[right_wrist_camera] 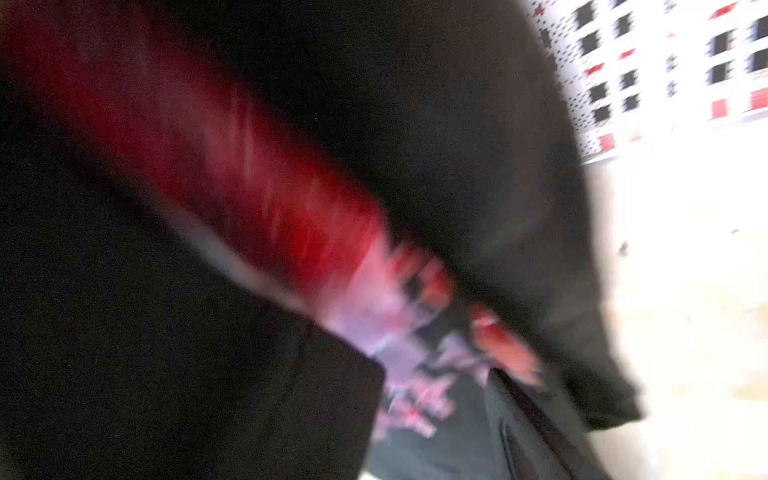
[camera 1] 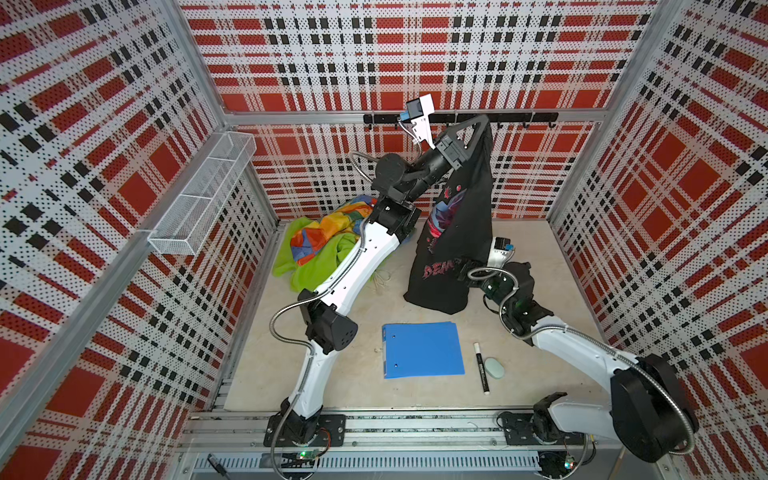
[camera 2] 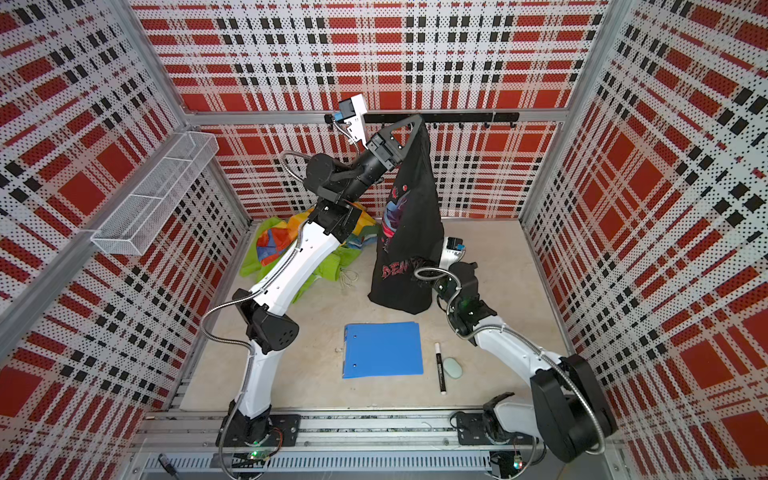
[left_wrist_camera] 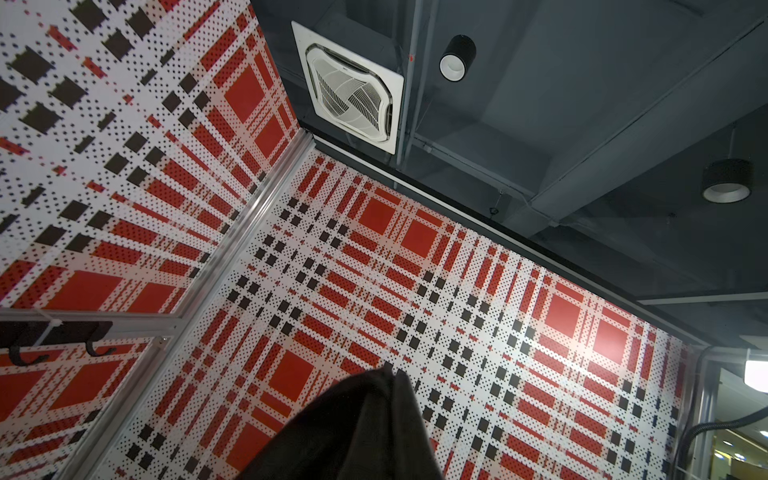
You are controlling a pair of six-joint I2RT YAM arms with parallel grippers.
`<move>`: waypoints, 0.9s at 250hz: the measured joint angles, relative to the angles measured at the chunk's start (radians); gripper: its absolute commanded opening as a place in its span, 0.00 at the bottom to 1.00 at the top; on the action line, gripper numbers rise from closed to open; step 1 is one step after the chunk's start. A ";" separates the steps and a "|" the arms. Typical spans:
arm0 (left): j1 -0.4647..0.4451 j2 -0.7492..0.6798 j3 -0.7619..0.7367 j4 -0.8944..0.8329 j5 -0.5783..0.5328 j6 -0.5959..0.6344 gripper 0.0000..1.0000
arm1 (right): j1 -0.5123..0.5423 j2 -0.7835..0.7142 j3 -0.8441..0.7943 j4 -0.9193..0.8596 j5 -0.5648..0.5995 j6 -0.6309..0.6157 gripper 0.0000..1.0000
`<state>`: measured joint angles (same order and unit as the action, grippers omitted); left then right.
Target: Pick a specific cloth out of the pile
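The cloth [camera 1: 453,232] is a black garment with a red and pink print, and it hangs in a long drape in both top views. My left gripper [camera 1: 481,121] is raised near the back wall's hook rail and is shut on the top edge of the cloth [left_wrist_camera: 353,436]. The hem brushes the table. My right gripper [camera 1: 465,268] is pressed into the lower right part of the cloth [right_wrist_camera: 436,395]. In the blurred right wrist view its fingers stand apart with printed fabric between them. The pile [camera 1: 324,245], rainbow patchwork on lime-green fabric, lies at the back left behind my left arm.
A blue folder [camera 1: 422,349] lies at the table's front middle. To its right lie a black marker [camera 1: 481,368] and a pale green eraser [camera 1: 494,368]. A white wire basket [camera 1: 203,195] hangs on the left wall. The black hook rail [camera 1: 523,118] runs along the back wall.
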<state>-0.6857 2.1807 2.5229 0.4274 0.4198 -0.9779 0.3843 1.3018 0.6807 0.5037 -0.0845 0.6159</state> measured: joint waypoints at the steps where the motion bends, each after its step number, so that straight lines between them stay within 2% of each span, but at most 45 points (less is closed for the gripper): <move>1: -0.001 0.000 -0.001 0.001 0.001 -0.001 0.00 | -0.003 0.002 0.000 0.002 0.000 0.001 0.82; 47: -0.046 0.000 -0.055 0.012 0.056 -0.029 0.00 | -0.118 0.027 0.048 0.029 -0.018 0.039 0.84; 97: -0.060 -0.005 -0.108 -0.008 0.111 -0.004 0.00 | -0.182 0.026 0.099 0.048 -0.058 0.055 0.85; 169: -0.020 -0.095 -0.444 -0.161 0.095 0.199 0.00 | -0.183 0.019 0.041 0.005 -0.092 0.079 0.84; 225: 0.034 -0.112 -0.608 -0.248 0.071 0.293 0.00 | -0.183 0.021 -0.060 -0.015 -0.113 0.108 0.86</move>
<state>-0.6521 2.0686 1.9152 0.1791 0.4904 -0.6846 0.2012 1.3231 0.6209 0.4885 -0.1970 0.7238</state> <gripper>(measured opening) 0.055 0.848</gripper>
